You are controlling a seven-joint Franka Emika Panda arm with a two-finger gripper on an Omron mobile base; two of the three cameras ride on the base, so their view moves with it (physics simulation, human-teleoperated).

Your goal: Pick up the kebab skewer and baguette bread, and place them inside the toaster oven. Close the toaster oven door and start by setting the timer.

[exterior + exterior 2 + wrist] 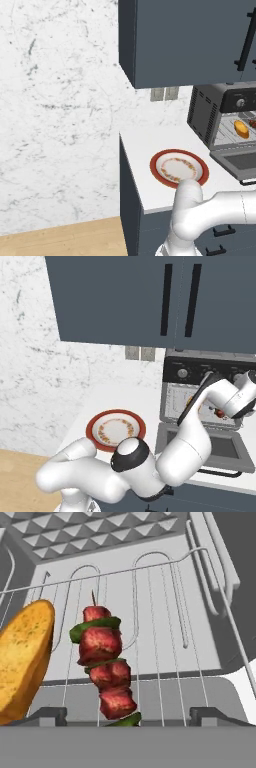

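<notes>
The kebab skewer (106, 662), red chunks with green bits, lies on the wire rack (165, 627) inside the toaster oven (210, 112). The golden baguette bread (22, 662) lies on the rack just left of it, and also shows on the rack as baguette bread (241, 129). My gripper (128, 716) is open at the oven mouth. Its fingertips (47, 714) stand wide on either side of the skewer's near end without touching it. The toaster oven door (241, 162) hangs down open, also seen as the door (222, 448) under my forearm.
An empty red-rimmed plate (179, 168) sits on the white counter (140, 145) left of the oven. The oven's control knobs (183, 373) run across its top front. Dark cabinets (190, 40) hang above. The counter's left edge drops off to a marble wall and wood floor.
</notes>
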